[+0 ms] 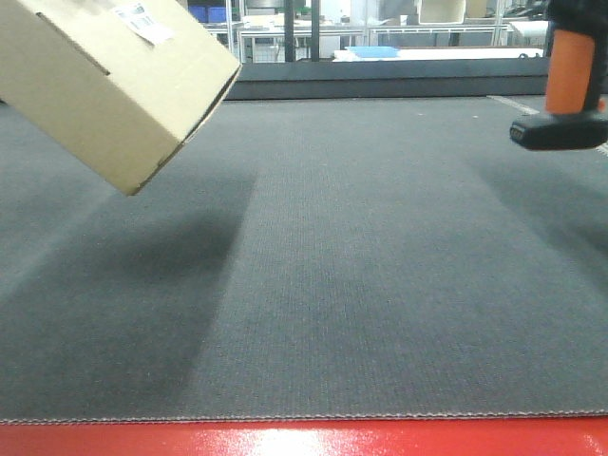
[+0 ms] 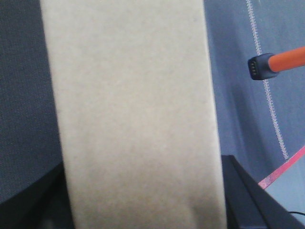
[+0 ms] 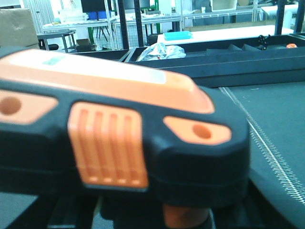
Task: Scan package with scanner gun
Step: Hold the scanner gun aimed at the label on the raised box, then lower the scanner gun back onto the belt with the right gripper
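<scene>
Hanging tilted above the dark grey woven mat, the plain tan rectangular cardboard package filled the upper left of the front view. One corner pointed down, clear of the surface, and its shadow lay on the mat beneath. A small white barcode label sat on its upper face, near the top edge of the picture. In the left wrist view a broad blank side of the package ran the whole height of the picture. The left gripper was clenched on it, its black fingers set against the two long edges low down.

Well apart to the right, the pistol-shaped black and orange plastic scanner gun hung upright, its flat black base off the mat. The right wrist view showed its black head close up, with an orange stripe along the top and a ribbed orange pad on the side. The right gripper grasped the orange handle under the head, with only dark parts of it showing on either side. A white stitched seam ran along the mat, and a red strip edged it nearest the front camera. A turquoise tray lay on a white table far behind.
</scene>
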You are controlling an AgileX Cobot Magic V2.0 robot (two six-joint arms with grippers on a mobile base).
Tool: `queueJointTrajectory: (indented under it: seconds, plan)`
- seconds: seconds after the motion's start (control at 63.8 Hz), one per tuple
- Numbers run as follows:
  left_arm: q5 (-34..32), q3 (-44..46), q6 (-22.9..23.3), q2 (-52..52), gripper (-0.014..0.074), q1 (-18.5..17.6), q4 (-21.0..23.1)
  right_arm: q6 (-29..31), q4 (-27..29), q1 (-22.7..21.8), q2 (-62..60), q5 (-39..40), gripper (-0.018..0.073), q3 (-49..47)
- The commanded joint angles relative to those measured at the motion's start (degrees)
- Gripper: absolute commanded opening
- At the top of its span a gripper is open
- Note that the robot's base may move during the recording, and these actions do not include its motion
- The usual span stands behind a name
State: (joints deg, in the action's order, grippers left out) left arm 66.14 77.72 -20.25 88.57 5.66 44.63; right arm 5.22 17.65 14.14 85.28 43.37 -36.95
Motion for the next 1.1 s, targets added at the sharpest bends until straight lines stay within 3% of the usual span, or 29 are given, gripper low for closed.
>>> queueJointTrajectory:
  seconds: [0.0,0.58,1.082]
  plan:
    - [0.2,0.2,-0.2,-0.7,-0.0111,-0.2,1.6,-2.3,-1.7,-0.3,1.6,6.2,-0.0161,-0.2]
    - [1.0,0.2,-0.2,-0.7,-0.0111,-0.2,1.6,-2.7,-2.0,-0.3,9.5,9.0,-0.0161,-0.2]
    - [2.3,0.2,-0.2,-0.7,-0.0111,-0.2,1.6,-2.7,-2.0,-0.3,9.5,4.1,-0.0161,-0.2]
